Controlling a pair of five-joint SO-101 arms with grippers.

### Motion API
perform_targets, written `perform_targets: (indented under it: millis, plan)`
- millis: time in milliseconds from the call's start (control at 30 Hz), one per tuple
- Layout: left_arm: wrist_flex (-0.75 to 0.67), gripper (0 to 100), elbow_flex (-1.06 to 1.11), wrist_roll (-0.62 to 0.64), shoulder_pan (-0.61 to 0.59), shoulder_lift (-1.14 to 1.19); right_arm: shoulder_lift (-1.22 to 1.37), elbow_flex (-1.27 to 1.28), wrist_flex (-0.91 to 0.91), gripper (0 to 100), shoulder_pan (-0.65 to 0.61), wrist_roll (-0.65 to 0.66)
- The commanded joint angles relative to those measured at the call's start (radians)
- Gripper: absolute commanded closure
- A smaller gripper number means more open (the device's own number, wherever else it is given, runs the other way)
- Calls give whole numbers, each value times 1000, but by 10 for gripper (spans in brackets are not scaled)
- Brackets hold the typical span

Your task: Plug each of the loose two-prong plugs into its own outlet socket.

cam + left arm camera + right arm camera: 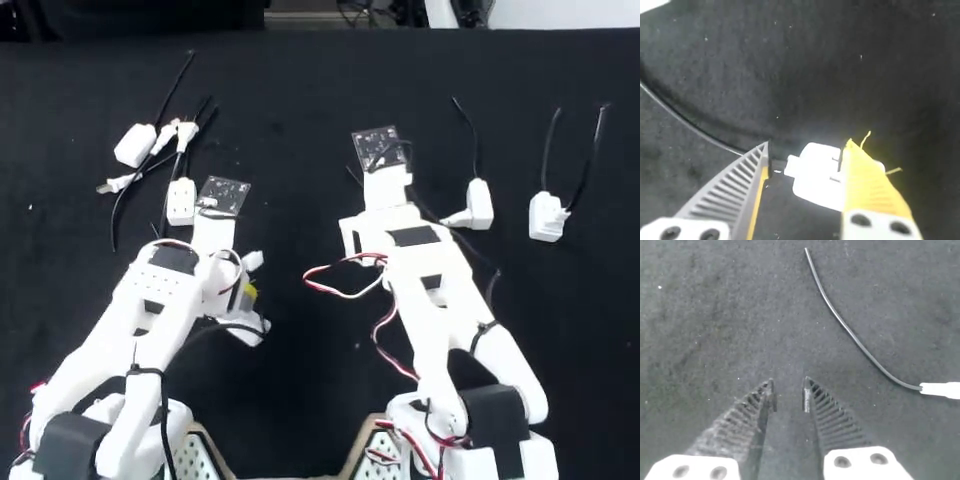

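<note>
left pincer (807, 145) is wide open around a white outlet socket lying on the black surface (790, 60). right pincer (788, 382) is a little open, holding nothing, near a black cord (850, 330).

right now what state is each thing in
left tool: open around a white piece
white piece: against the yellow finger, clear of the grey one
right tool: open, empty
cable: slack, curved on the table
far-right block: too small to tell if plugged
</note>
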Motion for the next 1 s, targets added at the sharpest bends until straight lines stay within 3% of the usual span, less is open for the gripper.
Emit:
perform_targets:
  millis: [0,167,467,567,667,833,967]
  plan:
    - [28,766,-74,28,-24,-14,-50,-27,-15,921,17,-6]
    - [232,766,-222,-18,-85,-14,-50,-27,-18,921,17,-6]
    - [526,766,-271,-445,-111,-14,-50,-28,-20,921,17,-6]
    - [482,766,-179,-514,-87,-14,-50,-33,-20,921,21,-6]
    - [342,766,-62,-509,-25,-14,-50,-31,-20,921,21,-6]
    - [94,766,64,-338,42,-14,-50,-28,-20,921,21,-6]
    - [-15,766,65,-157,42,-14,-50,-28,-20,921,20,-6]
